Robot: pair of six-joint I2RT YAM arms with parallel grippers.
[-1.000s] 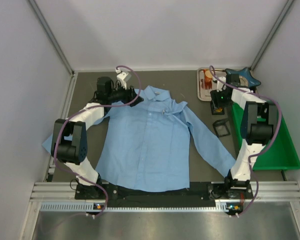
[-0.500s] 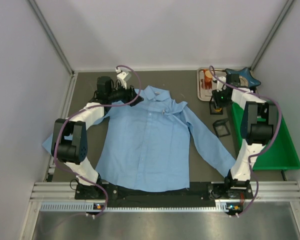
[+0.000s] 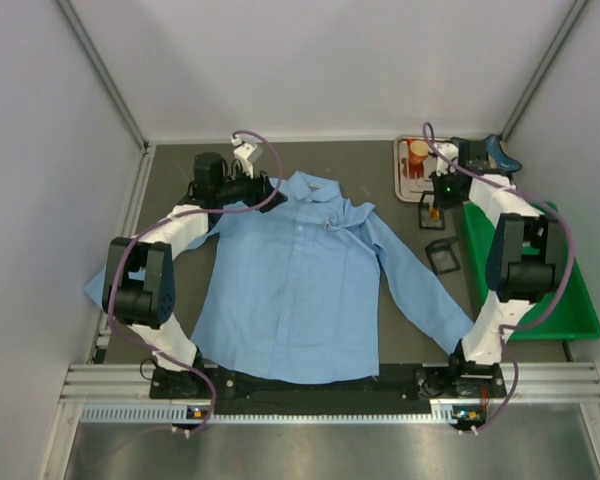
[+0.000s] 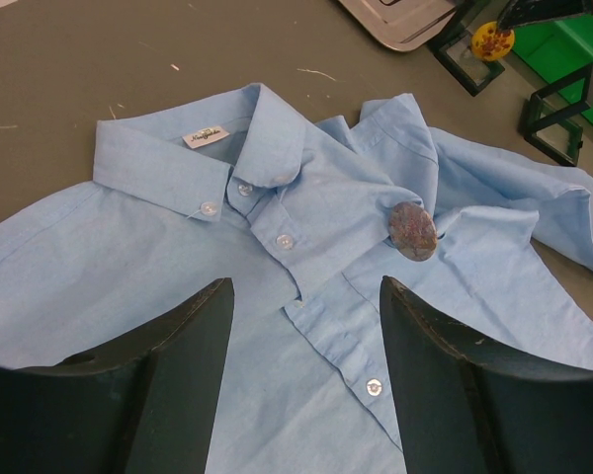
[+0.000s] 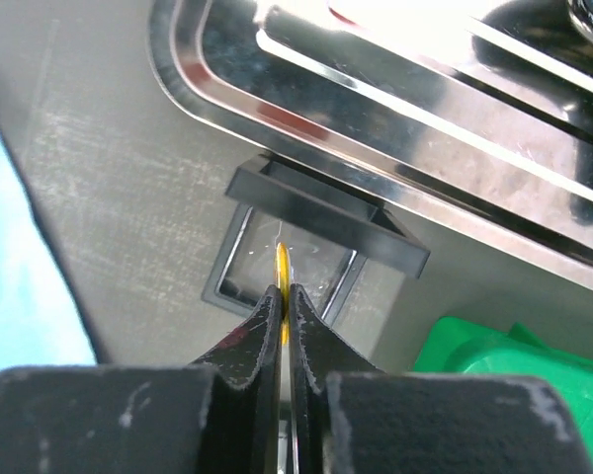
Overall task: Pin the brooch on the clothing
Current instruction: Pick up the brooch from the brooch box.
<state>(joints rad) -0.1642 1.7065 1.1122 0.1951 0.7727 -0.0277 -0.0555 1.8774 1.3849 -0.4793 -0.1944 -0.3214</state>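
Yellow brooch (image 5: 282,259) sits edge-on in my right gripper (image 5: 282,296), jaws closed down to a sliver on it. A second ago that gripper was low over the small black box (image 5: 321,222). Now the wrist has pulled back toward the steel tray (image 3: 401,175), and the brooch (image 3: 432,212) shows above the box. I read that as the pick being done and the carry to the shirt coming next.

The shirt (image 3: 300,290) hasn't moved. It lies flat and front up in the middle of the table, collar at the far end, with one sleeve trailing toward the right arm's base. A mottled oval brooch (image 4: 412,230) already sits on the chest beside the placket, so I take the yellow one to be a second pin. From here I can't tell whether the mottled one is fastened.

My left gripper (image 4: 304,296) hasn't moved either. It hangs over the shirt near the collar with its fingers spread wide, holding nothing.

The surface is a dark grey-brown mat (image 3: 365,165) with a few specks of lint. A second black frame (image 3: 442,255) lies near the sleeve, and a green bin (image 3: 540,290) runs along the right edge. White panel walls (image 3: 330,70) close in three sides, and an aluminium rail (image 3: 310,385) crosses the near edge.
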